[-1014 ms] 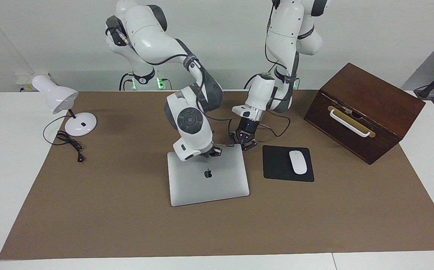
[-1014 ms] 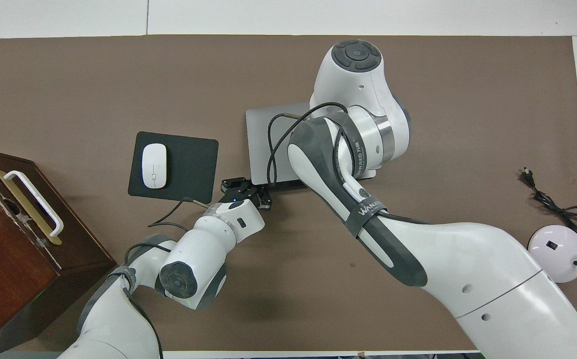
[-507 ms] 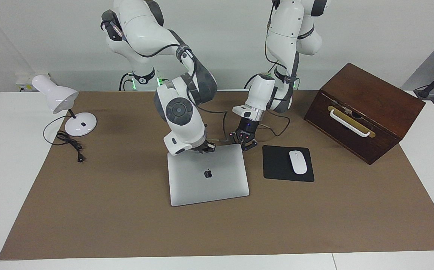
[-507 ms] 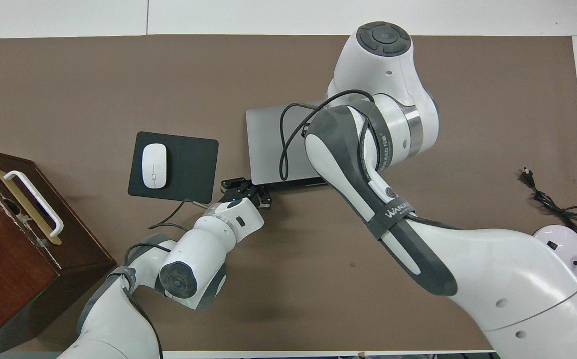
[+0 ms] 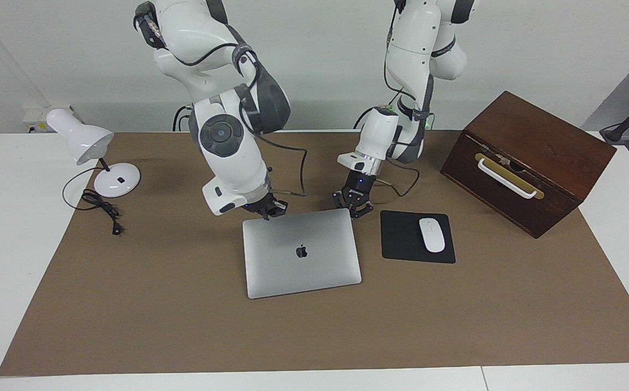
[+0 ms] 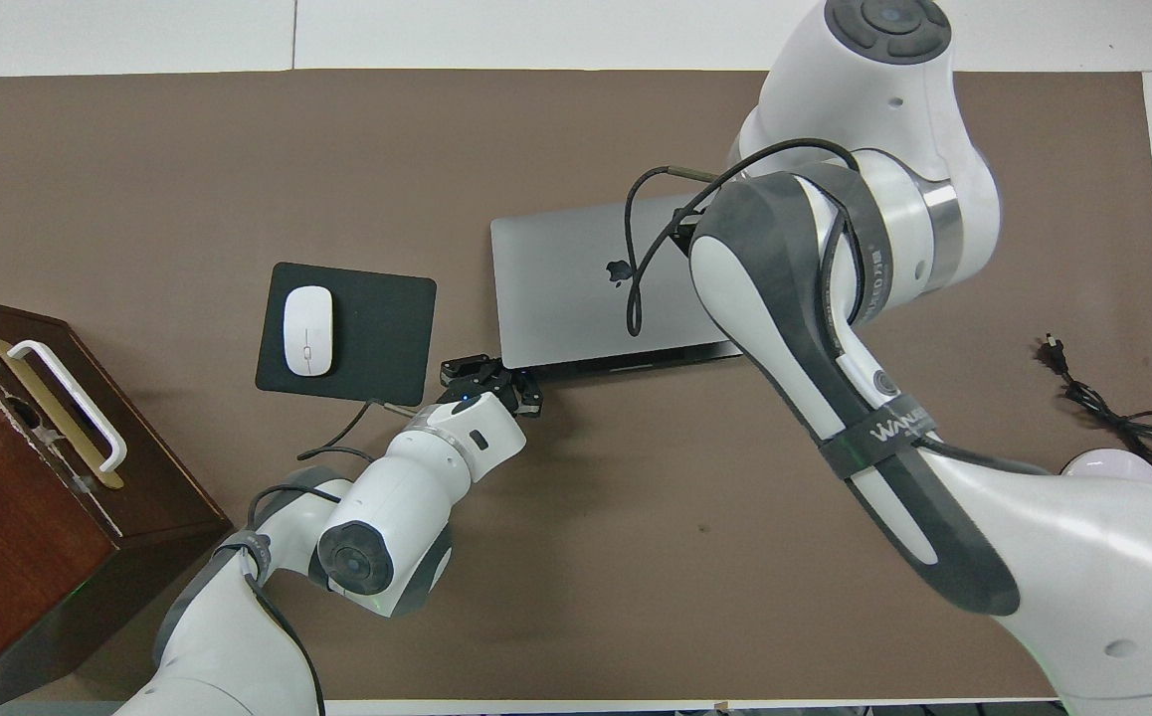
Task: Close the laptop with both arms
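The right tool (image 5: 269, 209), fingers shut and empty, has lifted off the lid and moved sideways toward the lamp, now high above the lamp side of the laptop (image 5: 301, 252). The laptop lies shut flat, mid-surface, beside the mouse pad (image 5: 416, 237). The left tool (image 5: 353, 207), also shut and empty, stays at a near corner of the lid. The closing looks done.

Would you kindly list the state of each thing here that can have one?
laptop: closed, flat on the mat
wooden box: lid shut
desk lamp: unplugged, cord loose on the mat
left pincer: shut, at the laptop's corner
right pincer: shut, high above the laptop
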